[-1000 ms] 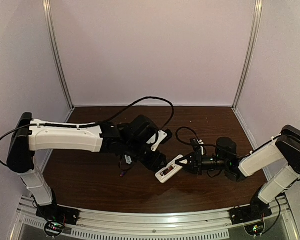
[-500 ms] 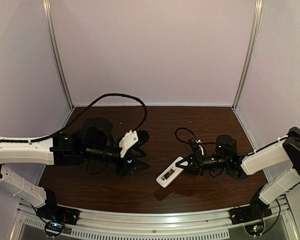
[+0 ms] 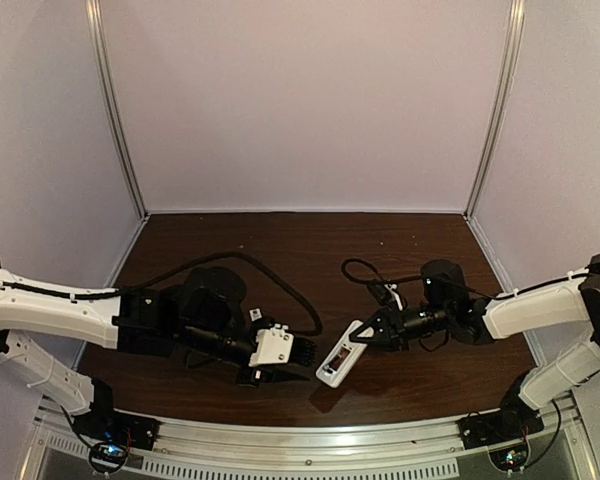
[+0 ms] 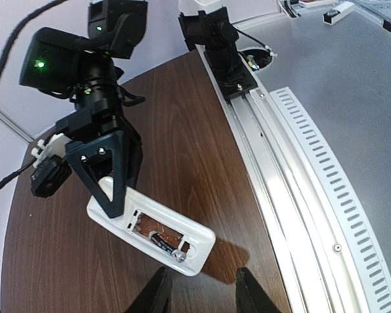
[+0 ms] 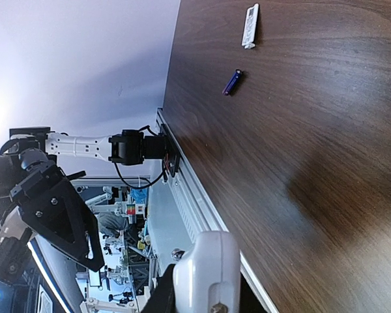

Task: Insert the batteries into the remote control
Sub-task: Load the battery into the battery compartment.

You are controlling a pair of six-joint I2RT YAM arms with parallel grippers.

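My right gripper [image 3: 365, 335] is shut on one end of the white remote control [image 3: 338, 354] and holds it tilted well above the table, bay side up. In the left wrist view the remote [image 4: 117, 218] shows one dark battery [image 4: 164, 244] lying in the open bay, with the slot beside it bare. My left gripper [image 3: 300, 362] is open and empty, its fingertips [image 4: 158, 295] a short gap from the remote's free end. A second, purple battery [image 5: 231, 82] lies loose on the table in the right wrist view. It is hidden under the left arm in the top view.
A small white flat piece [image 5: 250, 26] lies on the table beyond the loose battery; it also shows in the top view [image 3: 252, 314]. The metal rail [image 4: 300, 163] runs along the table's near edge, close to both grippers. A black cable [image 3: 365, 275] loops behind the right wrist.
The left arm pulled back from over the remote, swung out left, then came in higher, toward the near edge, its open gripper now facing the remote's free end. The right gripper shifted slightly.
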